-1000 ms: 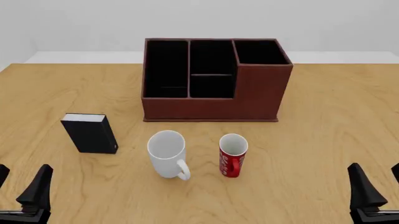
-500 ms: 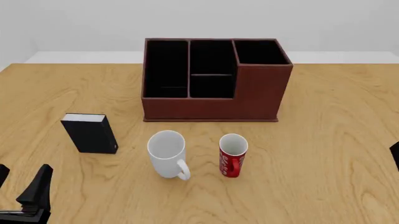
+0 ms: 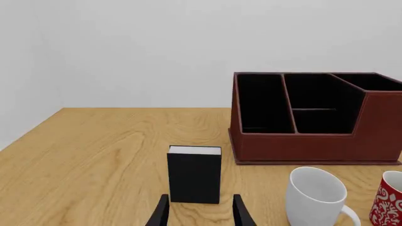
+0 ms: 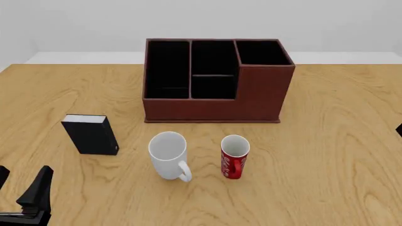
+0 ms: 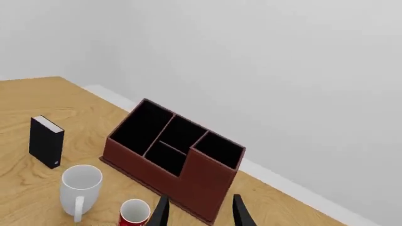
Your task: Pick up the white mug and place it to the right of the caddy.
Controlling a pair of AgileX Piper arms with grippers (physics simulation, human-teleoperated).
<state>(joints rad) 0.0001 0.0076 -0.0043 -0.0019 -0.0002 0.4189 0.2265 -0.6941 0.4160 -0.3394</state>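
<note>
Two mugs are standing upright at the caddy's six o'clock: the white mug, handle facing the camera, and a red mug at its three o'clock. Left gripper and right gripper are holding their fingers apart, gripping nothing.

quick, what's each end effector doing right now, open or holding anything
Left end effector: open, holding nothing, near the black box.
Right end effector: open, holding nothing, raised facing the caddy.
</note>
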